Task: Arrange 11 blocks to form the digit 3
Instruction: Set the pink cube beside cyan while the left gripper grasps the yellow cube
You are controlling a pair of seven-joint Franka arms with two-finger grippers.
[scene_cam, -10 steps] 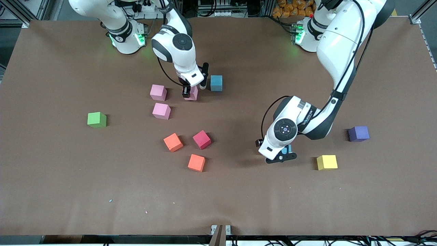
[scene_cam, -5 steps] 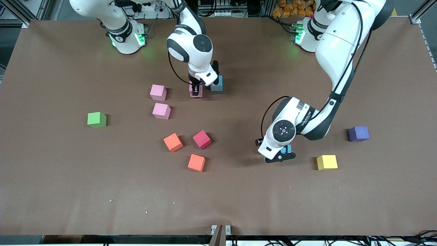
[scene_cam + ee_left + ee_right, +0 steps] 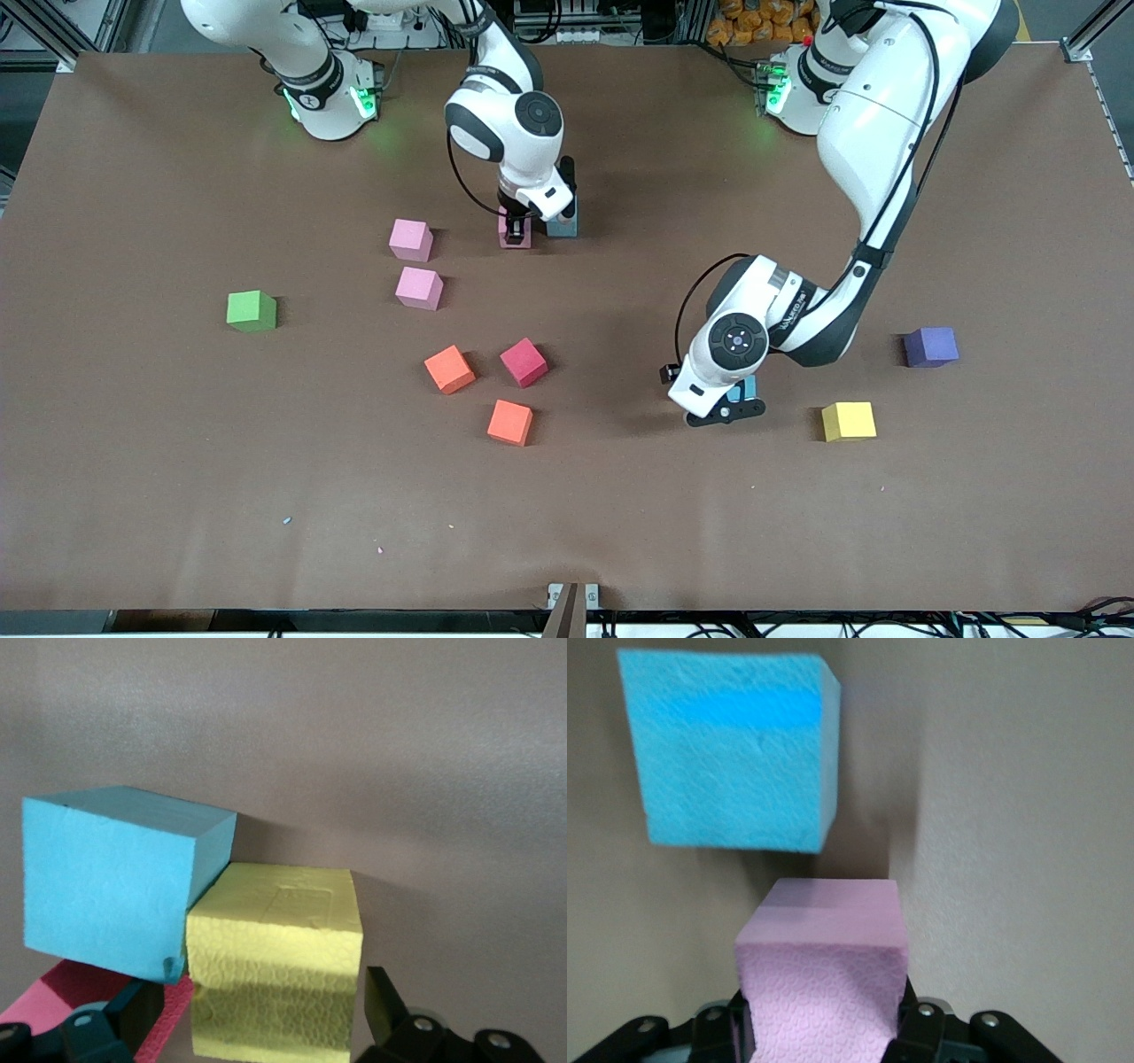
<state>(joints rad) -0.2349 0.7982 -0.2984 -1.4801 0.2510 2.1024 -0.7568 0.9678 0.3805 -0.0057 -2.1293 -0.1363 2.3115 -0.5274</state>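
We see the right claw (image 3: 516, 232) clenched on a clamped pink block (image 3: 824, 948), its fingers (image 3: 917, 1028) pressed to two opposite faces of the block. It is low over the tabletop (image 3: 177, 496), toward the robots' bases. The far light blue block (image 3: 726, 762) lies just beside this pink one, toward the left arm's end; we cannot tell whether the two touch.

The left claw (image 3: 728, 406) is released and low over a tight cluster of three blocks. A yellow block (image 3: 275, 939) sits between its spread fingers (image 3: 383, 997). The near light blue block (image 3: 106, 877) rests tilted, one lower edge against the yellow block's top edge. A crimson block (image 3: 66, 988) shows under it. From the front, only a sliver of that blue block shows past the wrist.

The remaining blocks lie loose and well apart from both claws:
- a second pink block (image 3: 411, 239) and a third pink block (image 3: 419, 288) toward the right arm's end
- nearer the front camera, an orange block (image 3: 449, 369), a dark pink block (image 3: 524, 361) and an orange-red block (image 3: 509, 422)
- a lone yellow block (image 3: 849, 421) and a purple block (image 3: 931, 346) toward the left arm's end
- a green block (image 3: 252, 311) alone toward the right arm's end
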